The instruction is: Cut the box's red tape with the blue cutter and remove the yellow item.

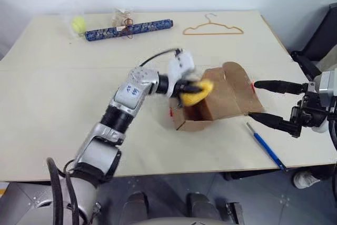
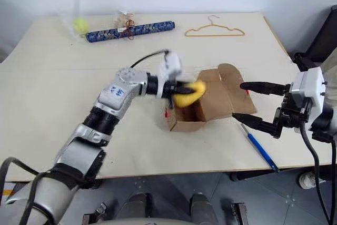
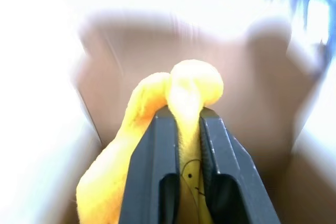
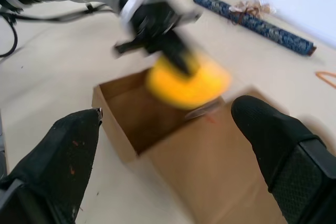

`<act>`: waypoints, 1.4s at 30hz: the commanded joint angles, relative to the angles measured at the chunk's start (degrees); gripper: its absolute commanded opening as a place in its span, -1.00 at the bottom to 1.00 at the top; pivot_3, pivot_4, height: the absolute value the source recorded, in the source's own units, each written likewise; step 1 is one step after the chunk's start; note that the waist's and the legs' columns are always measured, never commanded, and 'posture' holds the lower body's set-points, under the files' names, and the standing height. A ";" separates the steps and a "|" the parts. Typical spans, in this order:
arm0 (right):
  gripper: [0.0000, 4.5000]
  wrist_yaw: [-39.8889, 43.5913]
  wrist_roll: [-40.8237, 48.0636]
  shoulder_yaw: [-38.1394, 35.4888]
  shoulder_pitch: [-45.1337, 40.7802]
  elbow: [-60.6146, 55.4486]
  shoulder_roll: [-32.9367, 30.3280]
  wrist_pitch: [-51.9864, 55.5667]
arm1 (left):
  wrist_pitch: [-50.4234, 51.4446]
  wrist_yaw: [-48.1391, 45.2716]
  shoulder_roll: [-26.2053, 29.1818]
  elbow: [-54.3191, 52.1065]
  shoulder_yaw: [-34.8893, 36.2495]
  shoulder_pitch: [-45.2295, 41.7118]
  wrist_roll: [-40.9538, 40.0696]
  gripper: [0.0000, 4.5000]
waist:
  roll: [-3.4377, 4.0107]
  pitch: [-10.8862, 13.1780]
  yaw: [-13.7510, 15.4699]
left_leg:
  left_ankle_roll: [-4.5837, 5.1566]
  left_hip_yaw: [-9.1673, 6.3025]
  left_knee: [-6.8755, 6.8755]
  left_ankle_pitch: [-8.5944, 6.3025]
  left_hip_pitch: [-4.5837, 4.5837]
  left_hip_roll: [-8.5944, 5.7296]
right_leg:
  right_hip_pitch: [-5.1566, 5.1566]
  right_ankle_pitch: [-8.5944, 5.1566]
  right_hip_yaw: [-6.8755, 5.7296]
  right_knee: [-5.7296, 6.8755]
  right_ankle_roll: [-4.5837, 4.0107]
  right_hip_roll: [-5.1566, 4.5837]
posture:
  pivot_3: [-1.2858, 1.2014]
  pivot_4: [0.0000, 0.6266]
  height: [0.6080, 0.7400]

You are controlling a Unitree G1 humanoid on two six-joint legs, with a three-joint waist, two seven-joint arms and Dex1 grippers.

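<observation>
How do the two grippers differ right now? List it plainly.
The left gripper is shut on the yellow item; the right gripper stands wide open and holds nothing. The left gripper is at the mouth of the open box; the right gripper sits beside the box, its fingers bracketing the flap end, near the blue cutter on the table. Both have two black fingers.

Blurring across yellow item (image 4: 186, 85) and box (image 3: 157, 45) interior; hiding lower part of yellow item behind left jaws; showing blue cutter (image 2: 258, 150) tip below right gripper (image 2: 250, 104).
</observation>
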 commanded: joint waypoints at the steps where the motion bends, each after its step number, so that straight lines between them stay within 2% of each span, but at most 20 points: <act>1: 1.00 -0.35 0.25 0.14 -1.16 -0.07 0.72 -2.11 | -5.21 -2.86 -0.59 1.83 5.16 -0.47 -4.02 -0.96 | 0.02 -0.01 -0.25 | 0.00 0.00 -0.02 0.00 0.02 0.00 | 0.00 0.00 0.00 0.00 0.00 0.01 | 0.03 -0.52 1.00; 5: 1.00 -1.10 0.53 2.73 -3.21 0.14 2.54 -3.33 | -3.86 0.39 -0.85 0.89 14.54 0.60 -11.02 -0.96 | 0.02 -0.01 -0.42 | -0.01 0.01 -0.03 0.01 0.04 0.01 | 0.00 0.00 0.00 0.02 0.00 0.01 | 0.03 -0.52 1.00; 8: 1.00 -0.83 0.95 5.80 -5.27 -0.54 4.73 -4.19 | -1.29 1.40 3.80 -5.66 20.25 5.31 -15.05 -0.96 | 0.02 -0.01 -1.06 | -0.01 0.00 -0.03 0.01 0.06 0.04 | -0.01 0.00 0.01 0.08 0.00 0.02 | 0.03 -0.52 1.00; 11: 1.00 -1.16 2.18 9.25 -7.89 -1.73 7.83 -4.29 | 0.81 -2.12 15.43 -15.18 22.40 16.97 -13.66 -0.96 | 0.06 -0.03 -2.42 | -0.04 0.01 -0.09 0.02 0.14 0.07 | -0.04 0.00 0.02 0.25 -0.01 0.03 | 0.03 -0.52 1.00; 13: 1.00 -0.72 2.46 11.03 -8.61 -2.18 9.14 -4.30 | 0.62 -3.27 21.29 -19.09 23.53 23.77 -12.70 -0.96 | 0.05 -0.03 -2.90 | -0.05 0.02 -0.20 0.03 0.25 0.08 | -0.04 -0.02 0.01 0.32 -0.03 0.03 | 0.03 -0.52 1.00; 15: 1.00 0.95 1.63 13.39 -8.88 -2.35 10.84 -6.26 | -0.94 -5.01 27.09 -23.10 26.43 32.78 -11.93 -0.96 | 0.03 -0.02 -3.08 | -0.05 0.03 -0.16 0.03 0.23 0.12 | -0.05 -0.03 -0.05 0.34 -0.05 0.02 | 0.03 -0.52 1.00; 16: 1.00 1.63 1.30 14.53 -8.89 -2.30 11.75 -7.14 | -5.31 -5.87 29.45 -24.58 27.71 37.53 -9.84 -0.96 | 0.00 0.00 -3.06 | -0.06 0.03 -0.16 0.03 0.23 0.11 | -0.04 -0.03 -0.06 0.34 -0.05 -0.01 | 0.03 -0.52 1.00; 19: 1.00 4.00 -1.06 17.95 -8.72 -1.07 14.85 -12.02 | -9.76 -6.09 32.89 -28.12 31.63 49.36 -7.90 -0.96 | -0.06 0.02 -2.33 | -0.06 0.05 -0.12 0.01 0.20 0.09 | 0.00 -0.04 -0.11 0.33 -0.07 -0.06 | 0.03 -0.52 1.00; 22: 1.00 5.99 -3.91 20.48 -8.60 1.36 16.98 -16.73 | -11.38 -4.61 33.26 -28.16 34.34 56.59 -7.33 -0.96 | -0.06 0.02 -1.56 | -0.02 0.09 -0.05 -0.01 0.22 0.09 | 0.05 -0.05 -0.12 0.32 -0.10 -0.07 | 0.03 -0.52 1.00; 23: 1.00 6.48 -4.71 20.95 -8.61 2.11 17.38 -18.11 | -11.22 -4.48 33.27 -28.09 34.63 58.01 -7.54 -0.64 | -0.06 0.02 -1.47 | -0.02 0.08 -0.03 -0.01 0.22 0.09 | 0.05 -0.06 -0.13 0.33 -0.12 -0.07 | 0.03 -0.52 1.00; 24: 1.00 6.83 -5.35 21.34 -8.58 2.76 17.74 -19.23 | -11.33 -4.25 33.16 -28.07 34.89 58.93 -7.81 -0.56 | -0.06 0.02 -1.38 | 0.01 0.08 -0.02 -0.02 0.22 0.09 | 0.06 -0.06 -0.13 0.36 -0.13 -0.07 | 0.03 -0.52 1.00; 35: 1.00 3.86 -6.39 18.39 -8.69 6.66 17.99 -22.30 | -3.90 -2.48 34.75 -29.52 37.81 58.15 -14.29 0.98 | -0.08 0.01 -1.91 | -0.04 0.10 -0.23 0.00 0.31 0.13 | -0.02 -0.03 -0.14 0.37 -0.24 -0.02 | 0.03 -0.52 1.00; 39: 1.00 0.70 -6.02 15.58 -8.28 6.48 16.68 -20.97 | 8.86 -0.59 36.30 -30.74 46.96 58.17 -25.72 0.99 | -0.09 0.01 -2.22 | -0.03 0.14 -0.23 -0.01 0.31 0.15 | -0.04 -0.03 -0.13 0.37 -0.24 -0.02 | 0.03 -0.52 1.00; 42: 1.00 1.98 -5.32 15.59 -8.48 6.41 15.30 -20.12 | 1.67 -3.56 39.72 -27.42 50.78 65.86 -17.88 0.99 | -0.10 0.02 -2.79 | -0.05 0.18 -0.29 -0.03 0.37 0.17 | -0.05 -0.05 -0.13 0.35 -0.27 -0.02 | 0.03 -0.52 1.00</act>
